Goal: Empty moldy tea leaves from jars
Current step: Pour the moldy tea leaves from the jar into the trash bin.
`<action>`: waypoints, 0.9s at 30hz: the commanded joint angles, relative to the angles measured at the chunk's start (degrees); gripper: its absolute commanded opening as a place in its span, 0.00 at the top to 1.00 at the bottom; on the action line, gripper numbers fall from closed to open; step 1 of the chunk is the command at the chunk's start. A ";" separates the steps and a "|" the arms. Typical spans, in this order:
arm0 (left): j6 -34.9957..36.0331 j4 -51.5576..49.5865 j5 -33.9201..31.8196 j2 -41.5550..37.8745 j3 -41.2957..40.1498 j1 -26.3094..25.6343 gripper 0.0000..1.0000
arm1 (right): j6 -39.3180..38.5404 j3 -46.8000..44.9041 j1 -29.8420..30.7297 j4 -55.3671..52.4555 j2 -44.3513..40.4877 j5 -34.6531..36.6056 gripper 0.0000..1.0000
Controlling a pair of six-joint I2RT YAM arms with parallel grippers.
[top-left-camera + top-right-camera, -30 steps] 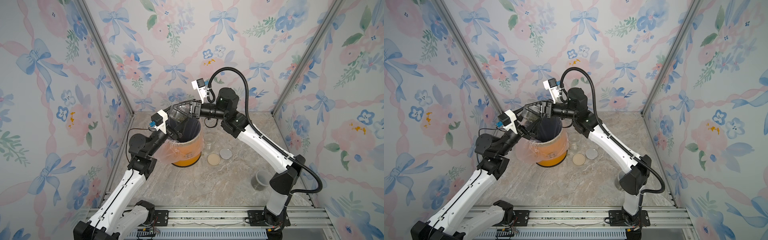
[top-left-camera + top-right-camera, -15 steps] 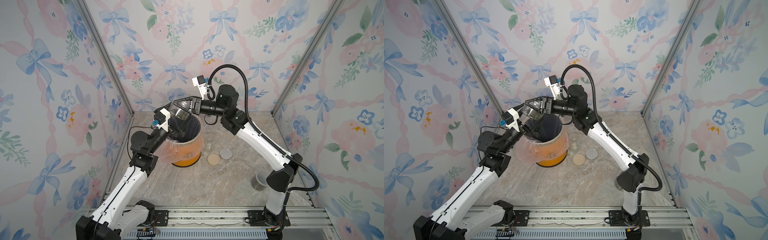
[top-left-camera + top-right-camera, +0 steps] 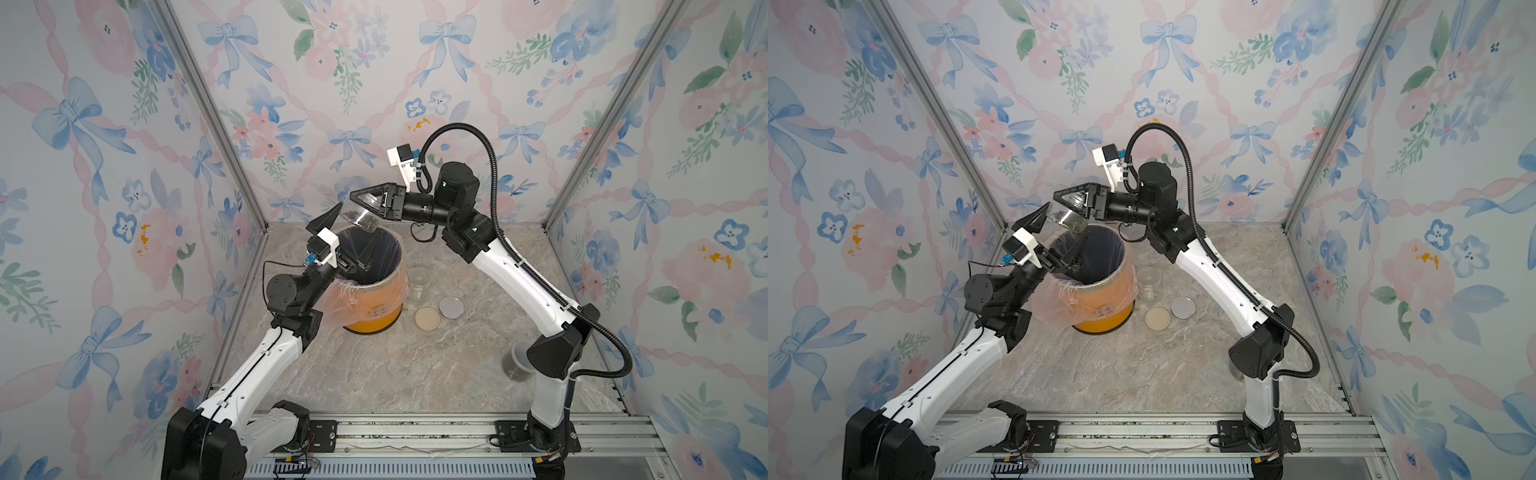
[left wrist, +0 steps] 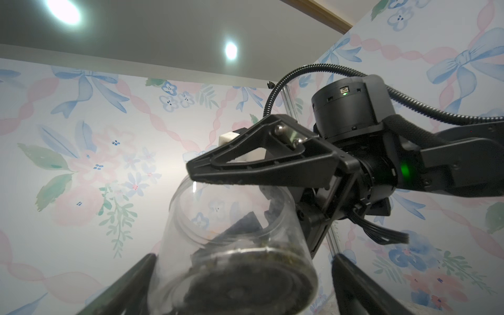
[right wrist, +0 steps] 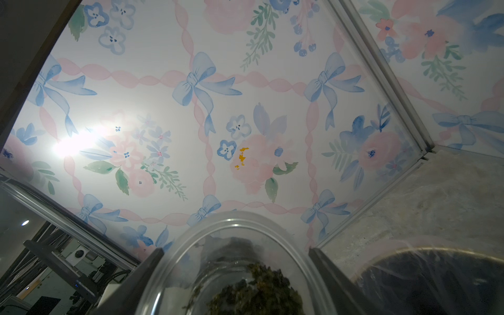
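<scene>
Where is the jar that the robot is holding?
In a top view the jar hangs tilted in the right gripper, over the far rim of the orange bin left of centre, with the open left gripper just beside it.

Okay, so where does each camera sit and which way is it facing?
Top views: high in front, looking down on table, bin, left arm, right arm.
Right wrist: looks along the right hand, over the held jar, toward a wall.
Left wrist: looks up past the open left hand at jar, right hand, ceiling.
Shared: both wrist views show the jar's tea leaves.
</scene>
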 commanded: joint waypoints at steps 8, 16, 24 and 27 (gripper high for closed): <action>3.98 18.95 -2.12 5.37 -1.24 -2.40 0.02 | 4.41 7.58 -1.33 -1.12 3.56 -3.84 0.44; 3.48 30.01 -2.62 10.22 -0.15 -2.90 0.02 | 6.03 8.83 -1.40 -1.68 3.89 -4.76 0.44; 3.29 34.76 -1.21 14.19 3.53 -3.68 0.02 | 5.91 9.11 -1.44 -3.70 3.25 -4.81 0.44; 3.29 34.58 -1.46 15.28 5.08 -3.91 0.02 | 5.52 8.86 -1.37 -4.14 2.78 -4.82 0.44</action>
